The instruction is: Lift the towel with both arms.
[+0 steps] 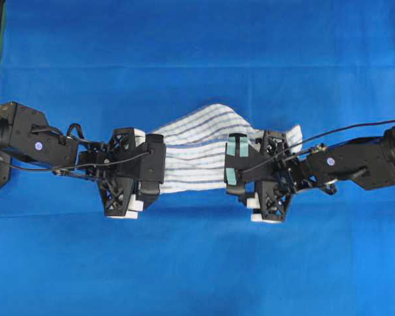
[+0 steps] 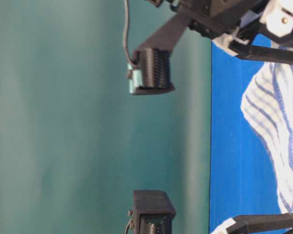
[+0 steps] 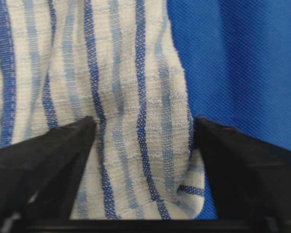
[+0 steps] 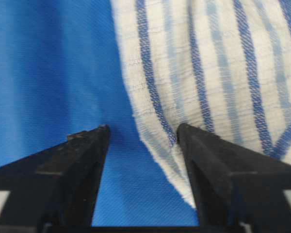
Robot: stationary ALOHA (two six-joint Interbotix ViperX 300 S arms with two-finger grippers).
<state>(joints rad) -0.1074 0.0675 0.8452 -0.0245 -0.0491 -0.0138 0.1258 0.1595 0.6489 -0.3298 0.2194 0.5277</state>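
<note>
Towel: thin white cloth towel with narrow blue and grey stripes (image 1: pixel 201 155), soft and wrinkled, lying bunched near the middle of the desk, well away from every edge and corner.
Desk: covered by a plain blue table cloth (image 1: pixel 197 263); the towel is the only loose thing on it.
Left hand: black wedge-fingered left hand with white plastic fittings (image 1: pixel 159 164) at the towel's left end; in its wrist view the two fingers stand apart with the striped cloth between them, the towel's edge close to one finger (image 3: pixel 242 165). Whether the fingers press the cloth cannot be told.
Right hand: black wedge-fingered right hand with pale teal tape patches (image 1: pixel 234 164) at the towel's right end; in its wrist view the fingers stand apart, a corner of the towel running down beside one finger (image 4: pixel 218 170), blue cloth showing between them. Contact cannot be told.
Table-level view: turned on its side; ribbed black wrist camera with teal tape (image 2: pixel 151 70) against a teal backdrop, towel at the right.
Containers: cannot see any.
</note>
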